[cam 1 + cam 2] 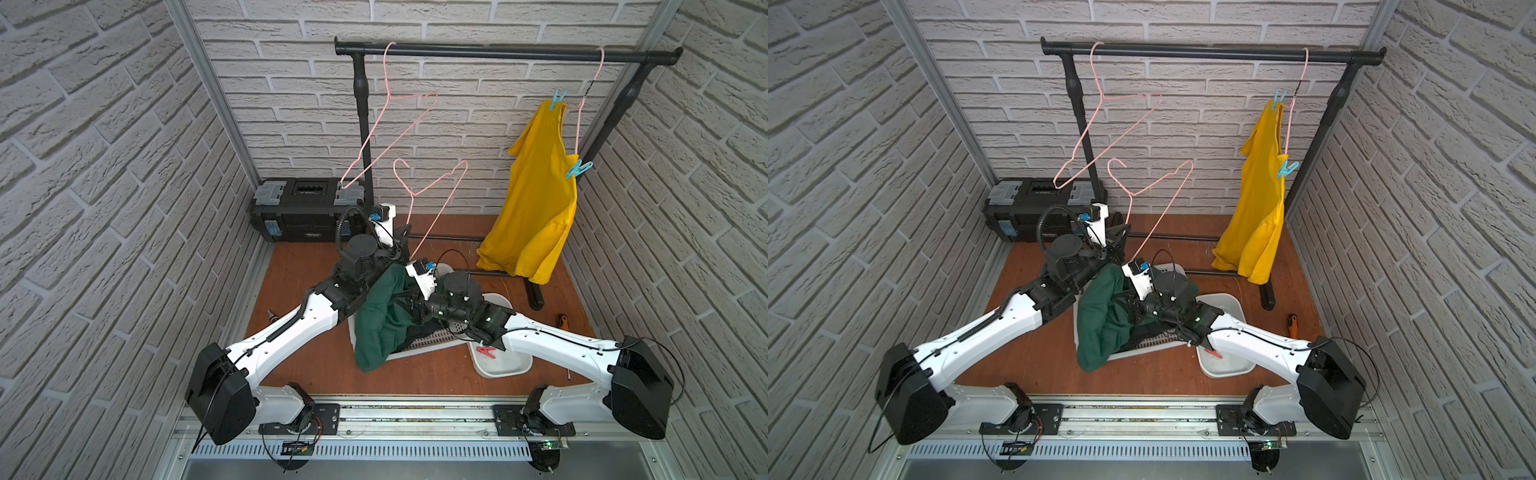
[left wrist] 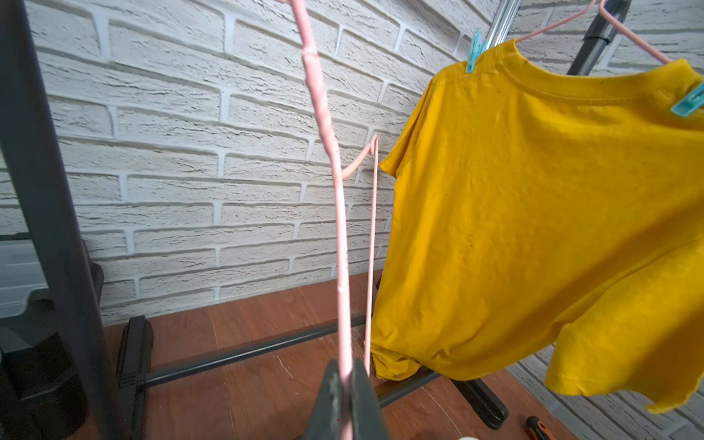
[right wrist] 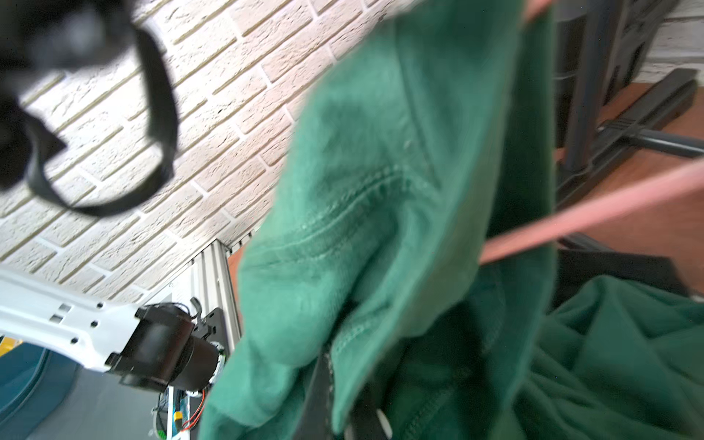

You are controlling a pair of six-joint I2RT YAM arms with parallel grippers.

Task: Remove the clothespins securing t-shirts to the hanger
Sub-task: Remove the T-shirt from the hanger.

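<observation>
We are seeing a bright yellow t-shirt (image 1: 536, 208) bearing two teal-blue clothespins (image 1: 579, 169), and a red clothespin (image 1: 487, 353) standing out against a white tray (image 1: 505, 370). The dark green t-shirt (image 1: 378, 328) is showing plain, the slatted basket (image 1: 432, 338) white. Each hanger (image 1: 399, 120) is showing pale pink, the rail (image 1: 498, 52) black. The walls (image 1: 104, 166) are wearing a whitish-grey brick pattern, the floor (image 1: 299, 365) is glowing reddish-brown with wood grain, the toolbox (image 1: 307, 216) is showing black with grey clasps, and the screwdriver (image 1: 562, 321) orange and black.
</observation>
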